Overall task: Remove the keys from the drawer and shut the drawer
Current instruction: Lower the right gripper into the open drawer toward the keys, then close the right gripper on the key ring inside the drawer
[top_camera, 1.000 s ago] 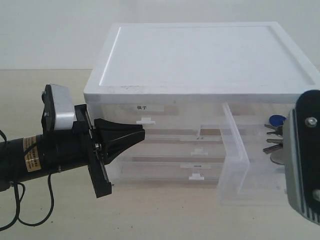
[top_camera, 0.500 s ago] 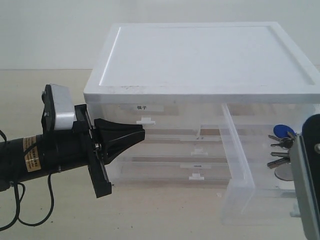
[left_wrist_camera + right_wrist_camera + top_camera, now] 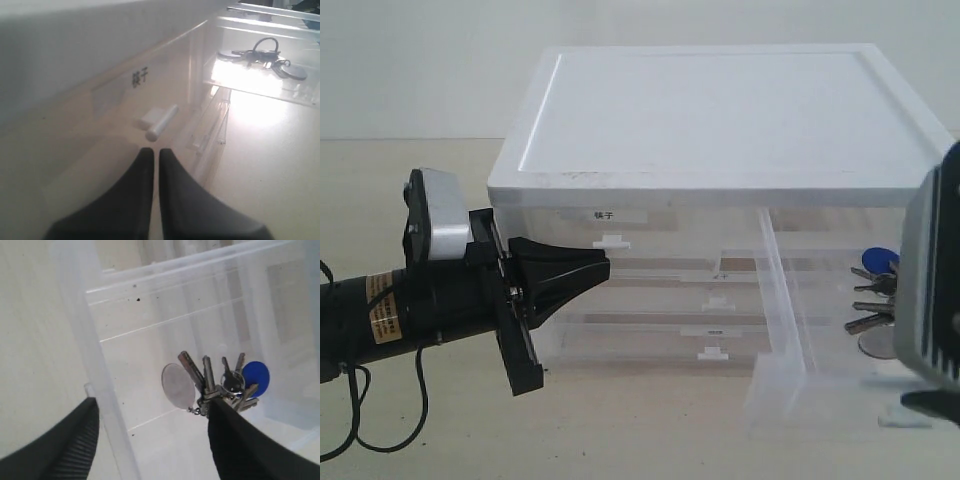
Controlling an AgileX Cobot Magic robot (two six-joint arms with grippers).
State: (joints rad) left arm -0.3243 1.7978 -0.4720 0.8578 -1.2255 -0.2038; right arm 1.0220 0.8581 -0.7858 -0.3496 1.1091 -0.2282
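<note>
Looking across the desk (image 3: 650, 430), I see the white-topped cabinet (image 3: 720, 100) filling the far middle, with translucent drawers stacked in its front. The drawer (image 3: 788, 300) on the right stands open toward the near side. The keys (image 3: 876, 292) lie on its floor, with the blue fob at the far end of the bunch. The right arm's grey camera housing (image 3: 932, 290) blocks the drawer's right side in the exterior view.

The right fingers (image 3: 230, 435) are spread wide and hold nothing. One drawer wall (image 3: 100, 365) runs between them, so one finger is outside and the other is over the inside, just beside the keys (image 3: 220, 382). I cannot tell if it touches them.

The left fingers (image 3: 149, 162) are pressed together and empty, aimed at the white tab handle (image 3: 159, 121) of the black-labelled drawer (image 3: 140, 77), just short of it.
</note>
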